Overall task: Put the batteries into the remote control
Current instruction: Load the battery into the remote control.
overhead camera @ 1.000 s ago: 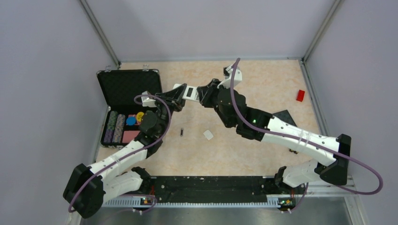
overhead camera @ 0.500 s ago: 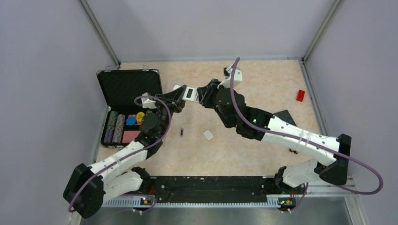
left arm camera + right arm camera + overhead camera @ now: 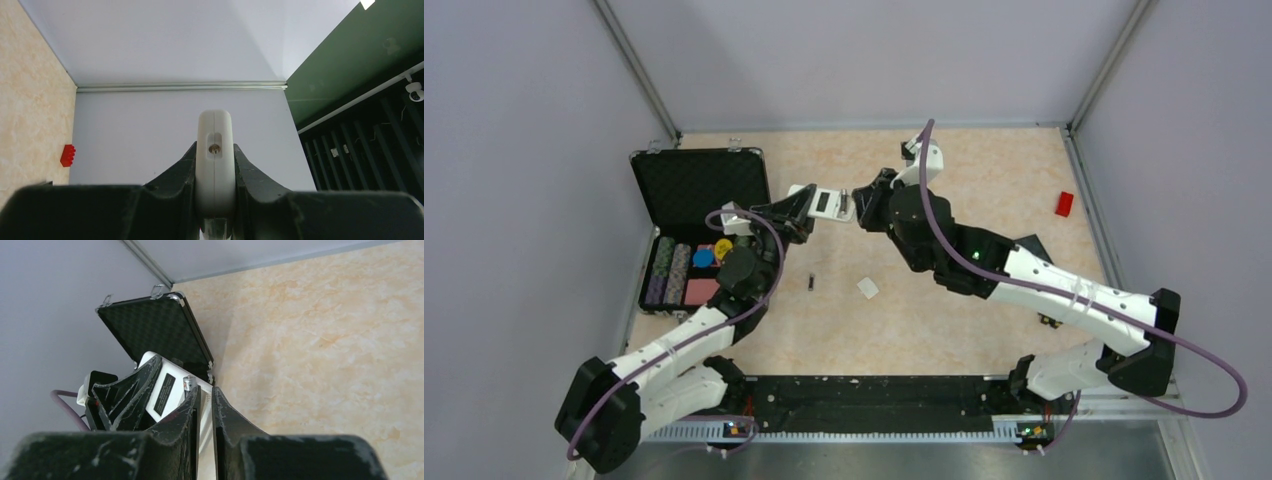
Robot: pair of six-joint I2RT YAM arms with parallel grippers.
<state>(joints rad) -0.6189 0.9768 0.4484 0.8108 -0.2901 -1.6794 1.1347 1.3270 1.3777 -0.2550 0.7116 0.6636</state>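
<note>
Though apart, two batteries (image 3: 811, 283) (image 3: 188, 383), one remote (image 3: 829, 203).

A beige table (image 3: 984, 170) is shown. On it are laid a black case (image 3: 699, 190), a battery (image 3: 812, 283), a white cover (image 3: 868, 288) and a red block (image 3: 1064, 203).

small flat white plastic remote control (image 3: 215, 170): smooth shell with a faint sheen, moulded seam down the edge, small metal-looking piece set in a slot.
slim dark cylindrical battery (image 3: 188, 383): bright metal end cap.
left gripper (image 3: 214, 148), right gripper (image 3: 206, 392): fingers (image 3: 232, 430) of black plastic, matt and grainy, the right pair scuffed whitish.
beige marble-patterned table top (image 3: 994, 180): smooth, matt.
black hinged case (image 3: 150, 330): dimpled foam lining, shiny metal edging and latches.
small red studded block (image 3: 1064, 204): plastic.
purple cable (image 3: 61, 399): smooth sheath.
pale grey walls (image 3: 175, 50): flat, matt.
</note>
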